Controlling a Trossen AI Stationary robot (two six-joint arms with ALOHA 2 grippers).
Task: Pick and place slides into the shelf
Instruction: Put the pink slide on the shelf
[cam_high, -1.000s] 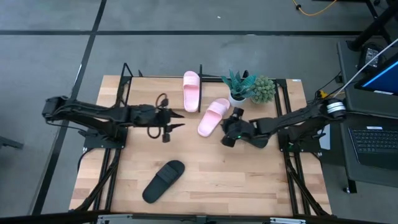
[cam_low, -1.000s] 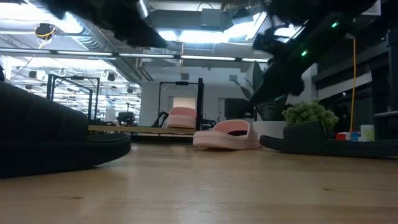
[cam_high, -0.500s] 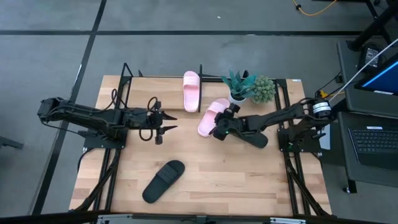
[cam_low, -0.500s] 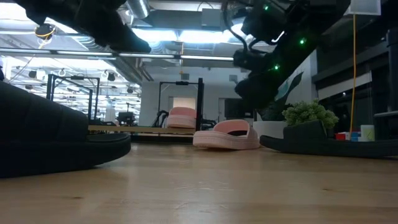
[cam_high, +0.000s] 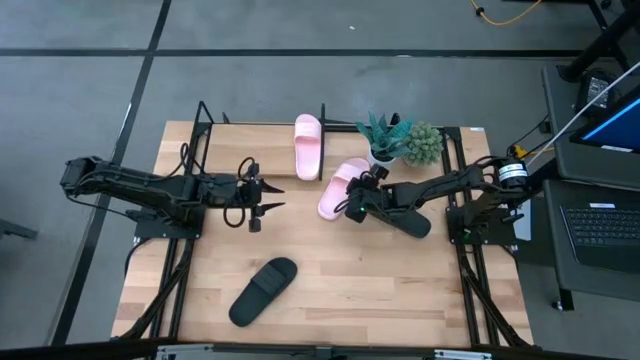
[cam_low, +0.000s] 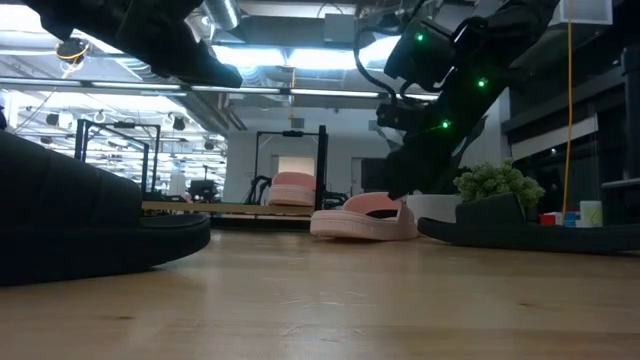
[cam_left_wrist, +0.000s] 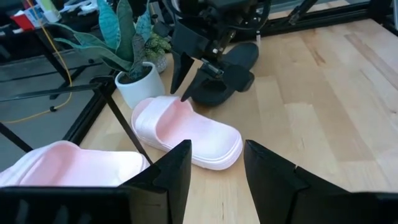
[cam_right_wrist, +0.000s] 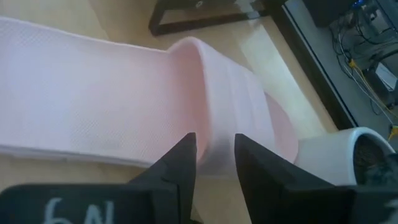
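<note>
One pink slide (cam_high: 343, 187) lies on the table, right of centre, next to a plant pot. My right gripper (cam_high: 351, 200) is open just above its strap, pointing down, one finger over the footbed and one over the strap top (cam_right_wrist: 233, 99). The other pink slide (cam_high: 307, 146) rests on the shelf (cam_high: 203, 125) at its right end. One black slide (cam_high: 263, 290) lies near the table's near edge. The other black slide (cam_high: 412, 220) lies partly under the right arm. My left gripper (cam_high: 266, 203) hovers open, left of centre, holding nothing. My right gripper (cam_right_wrist: 214, 146) straddles the heel-side edge of the pink slide's strap (cam_right_wrist: 202, 93) from above, with the fingers apart. I cannot tell whether either finger touches it. The slide lies flat on the table.
Two potted plants (cam_high: 385, 135) (cam_high: 423, 143) stand at the far right, close behind the pink slide. Black side rails (cam_high: 465, 250) run along both table sides. Bare wood lies between the near black slide and the grippers.
My right gripper has moved a little toward the table's far edge and down, close to the pink slide's strap. My left gripper has drawn back a little toward the left edge. No slide has moved.
</note>
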